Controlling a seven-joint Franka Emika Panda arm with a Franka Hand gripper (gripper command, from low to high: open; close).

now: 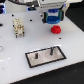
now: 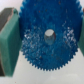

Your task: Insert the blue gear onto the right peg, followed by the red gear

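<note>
blue gear [image 2: 47, 37] edges cropped, gripper [image 2: 47, 42] clamping

White arm head [image 1: 50, 6] with teal-padded claw [image 2: 46, 37] fingers [image 2: 9, 42].

red gear [image 1: 55, 30] behind plate [image 1: 46, 56], 2 pegs [image 1: 51, 51] on it

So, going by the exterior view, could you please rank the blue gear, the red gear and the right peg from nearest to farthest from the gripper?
1. The blue gear, held in the gripper itself.
2. The red gear, on the table just below the gripper.
3. The right peg, on the grey plate toward the front.
</note>
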